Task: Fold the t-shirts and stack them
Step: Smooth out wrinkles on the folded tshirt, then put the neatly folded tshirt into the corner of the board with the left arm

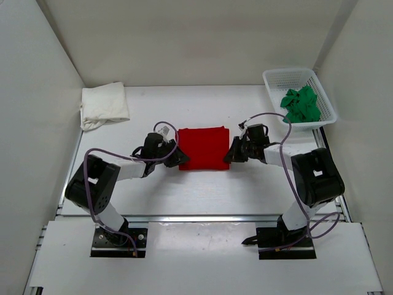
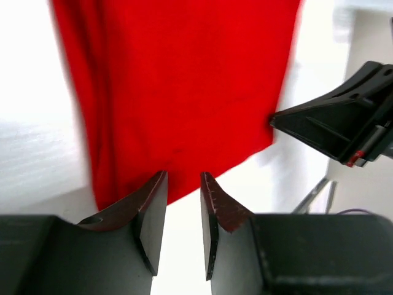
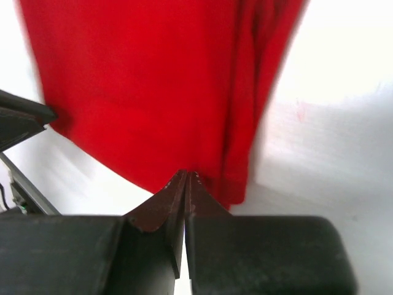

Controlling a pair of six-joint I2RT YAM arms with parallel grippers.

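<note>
The red t-shirt (image 1: 204, 147) lies folded into a flat square pad in the middle of the table. It also shows in the left wrist view (image 2: 184, 92) and the right wrist view (image 3: 141, 92). My left gripper (image 1: 179, 155) sits at its left edge, jaws open a little with nothing between them (image 2: 184, 178). My right gripper (image 1: 228, 153) sits at its right edge, jaws shut, tips touching the cloth's edge (image 3: 186, 175); no cloth shows between them. The cream-white t-shirt (image 1: 104, 106) lies folded at the back left. The green t-shirt (image 1: 301, 104) is crumpled in the basket.
A white mesh basket (image 1: 273, 80) stands at the back right corner. White walls close in the table at the left, back and right. The right gripper's fingers (image 2: 331, 123) show across the red pad in the left wrist view.
</note>
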